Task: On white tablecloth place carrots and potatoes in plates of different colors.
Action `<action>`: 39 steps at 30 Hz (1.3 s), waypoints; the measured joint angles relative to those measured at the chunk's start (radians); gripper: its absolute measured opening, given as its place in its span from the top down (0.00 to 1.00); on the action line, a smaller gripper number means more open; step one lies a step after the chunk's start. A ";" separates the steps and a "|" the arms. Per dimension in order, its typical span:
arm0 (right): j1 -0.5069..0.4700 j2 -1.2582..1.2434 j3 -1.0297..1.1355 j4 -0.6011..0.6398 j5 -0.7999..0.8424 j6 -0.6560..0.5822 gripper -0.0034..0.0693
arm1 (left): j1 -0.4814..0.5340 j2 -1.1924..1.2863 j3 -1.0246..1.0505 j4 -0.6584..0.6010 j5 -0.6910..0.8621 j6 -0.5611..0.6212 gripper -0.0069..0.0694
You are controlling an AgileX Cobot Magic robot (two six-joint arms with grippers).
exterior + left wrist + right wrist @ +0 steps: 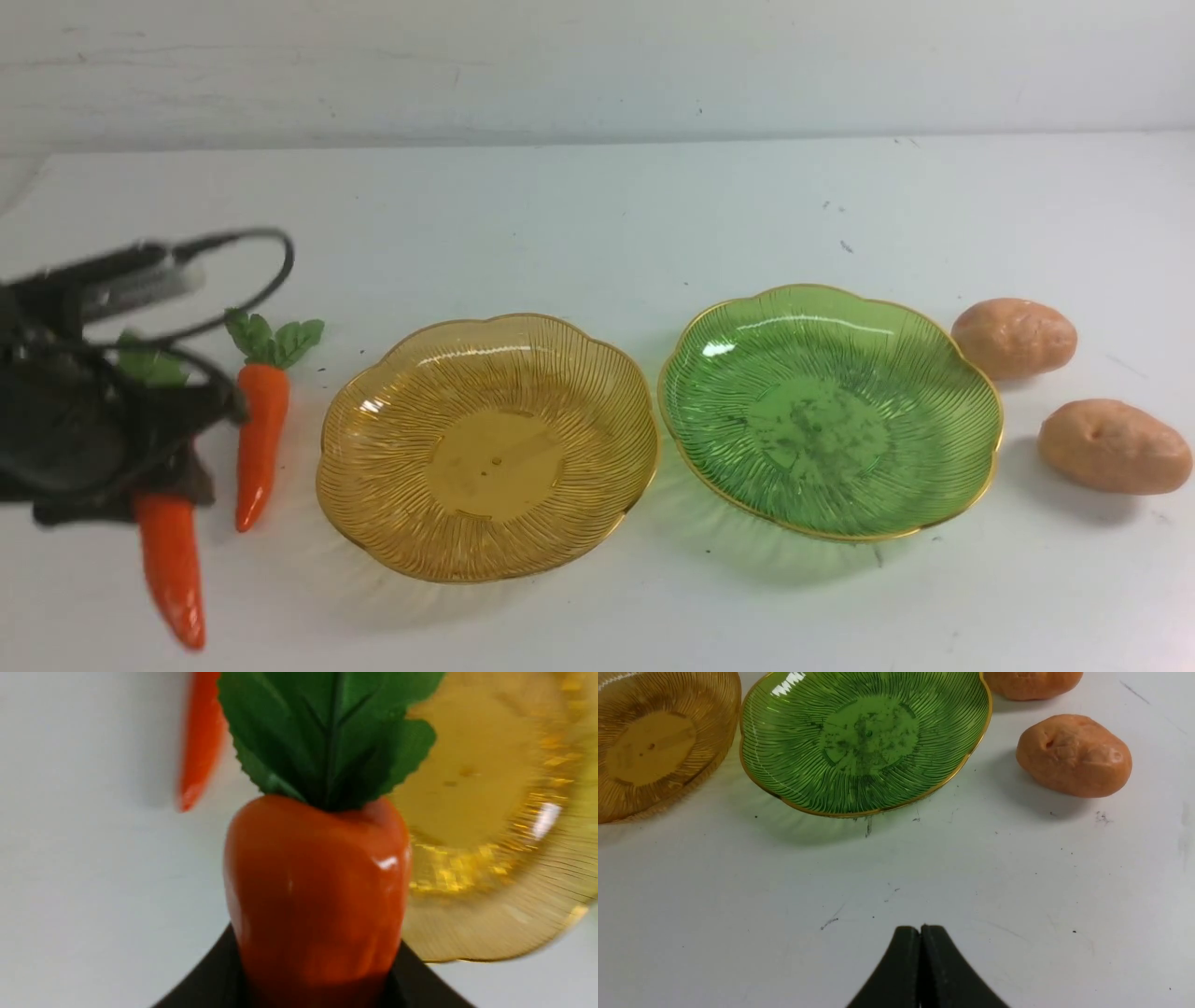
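Left gripper [163,467] clamps one carrot [173,569], second carrot [260,439] just beside.

White wall behind my working surface

Before me a white wall [597,65] closes the far side; it has faint scuffs and a long horizontal mark. Below it lies the white tablecloth [597,215], smooth, with some small dark specks and thin scratches. The light is soft and even, a little cool.

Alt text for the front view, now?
The left gripper, far left, holds one glossy orange toy carrot; a second carrot lies beside it. Empty amber and green ribbed plastic plates sit centre, two tan oval toy potatoes right.
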 joint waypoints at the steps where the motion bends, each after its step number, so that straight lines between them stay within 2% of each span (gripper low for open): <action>1: 0.000 0.000 0.000 0.000 -0.004 0.000 0.97 | -0.027 0.025 -0.047 -0.032 0.013 0.035 0.61; 6: 0.000 0.000 0.000 0.002 -0.011 -0.004 0.97 | -0.122 0.200 -0.202 -0.059 0.020 0.095 0.61; 10: 0.000 0.000 0.000 0.008 -0.012 -0.019 0.97 | -0.152 0.331 -0.294 -0.006 0.018 0.104 0.60; 13: 0.000 0.000 0.000 0.008 -0.012 -0.019 0.97 | -0.167 0.437 -0.356 0.044 0.018 0.109 0.57; 17: 0.000 0.000 0.000 0.008 -0.013 -0.019 0.97 | -0.169 0.499 -0.404 0.052 0.018 0.111 0.51; 21: 0.000 0.000 0.000 0.011 -0.013 -0.019 0.97 | -0.169 0.546 -0.421 0.053 0.015 0.111 0.34; 22: 0.000 0.000 0.000 0.011 -0.013 -0.019 0.97 | -0.169 0.559 -0.420 0.056 0.015 0.111 0.26; 23: 0.000 0.000 0.000 0.011 -0.013 -0.019 0.97 | -0.169 0.560 -0.420 0.056 0.015 0.110 0.24; 25: 0.000 0.000 0.000 0.011 -0.013 -0.024 0.97 | -0.169 0.563 -0.424 0.059 0.019 0.098 0.11; 28: 0.000 0.000 0.000 0.011 -0.013 -0.024 0.97 | -0.169 0.563 -0.461 0.081 0.057 0.068 0.09; 30: 0.000 0.000 0.000 0.011 -0.013 -0.025 0.97 | -0.167 0.562 -0.537 0.142 0.126 0.034 0.17; 31: 0.000 0.000 0.000 0.011 -0.013 -0.025 0.97 | -0.166 0.561 -0.577 0.192 0.177 0.030 0.27; 32: 0.000 0.000 0.000 0.011 -0.013 -0.025 0.97 | -0.164 0.561 -0.584 0.201 0.184 0.030 0.29; 35: 0.000 0.000 0.000 0.013 -0.014 -0.025 0.97 | -0.122 0.546 -0.654 0.352 0.233 0.057 0.73; 37: 0.000 0.000 0.000 0.013 -0.014 -0.025 0.97 | -0.090 0.538 -0.647 0.335 0.237 0.081 0.83; 39: 0.000 0.000 0.000 0.013 -0.014 -0.025 0.97 | -0.019 0.530 -0.606 0.212 0.245 0.144 0.89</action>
